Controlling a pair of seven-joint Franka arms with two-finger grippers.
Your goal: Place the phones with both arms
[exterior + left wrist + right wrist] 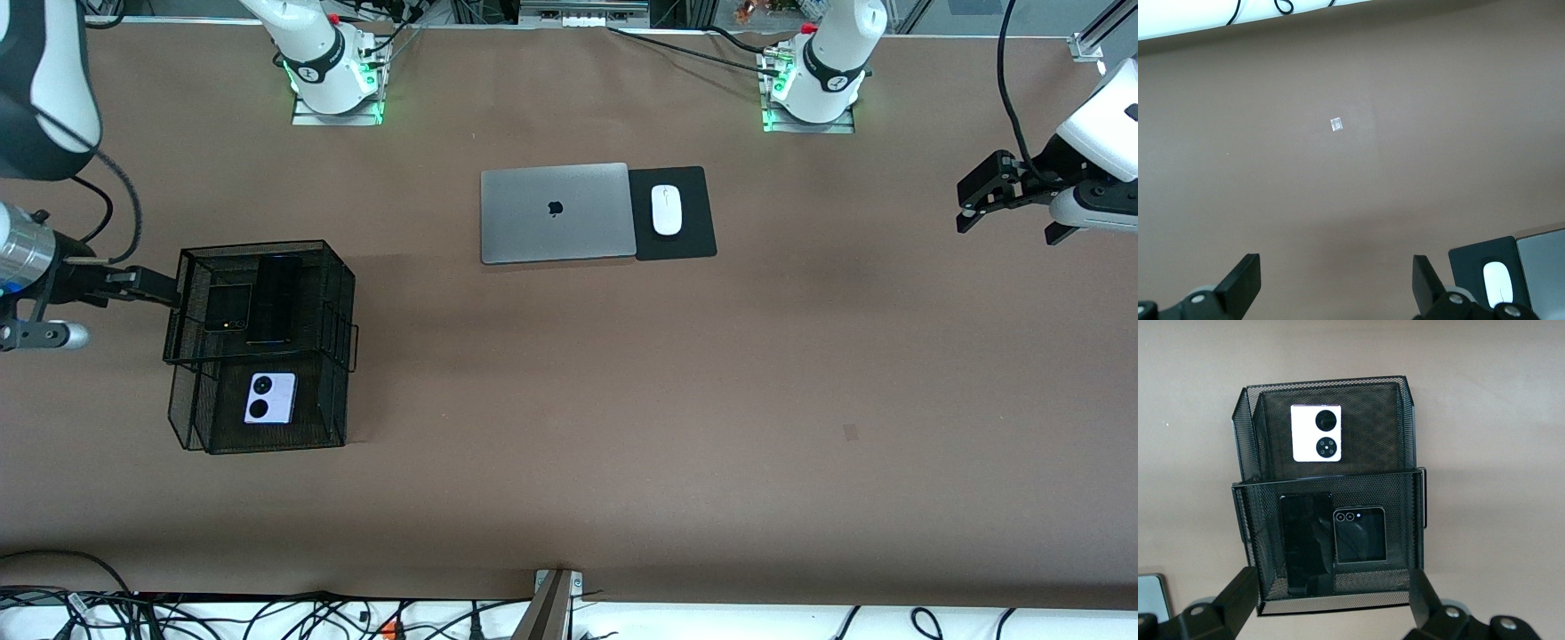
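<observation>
Resting place of the phones: all three lie in a black mesh basket [333, 293] with two tiers, standing on the brown surface [622, 400] toward the right arm's end.
Upper tier: the long black phone [274, 300] and the small square black phone [228, 308] lie flat side by side, touching or nearly so.
Lower tier: the pale phone with two black circles [270, 397] lies flat, alone, nearer the front camera than the other two.
Right end effector [1331, 597]: released, fingers spread wide, holding nothing, hovering at the edge of the basket's upper tier.
Left end effector [987, 191]: released, fingers apart and empty, hanging over bare surface at the left arm's end, well apart from the basket.
Other things: a shut silver laptop [556, 213] lies mid-surface; just beside it, toward the left arm's end, a white mouse [666, 210] rests on a black pad [698, 240].
Small mark: a pale square scrap [1336, 124] lies on the surface under the left wrist camera.
</observation>
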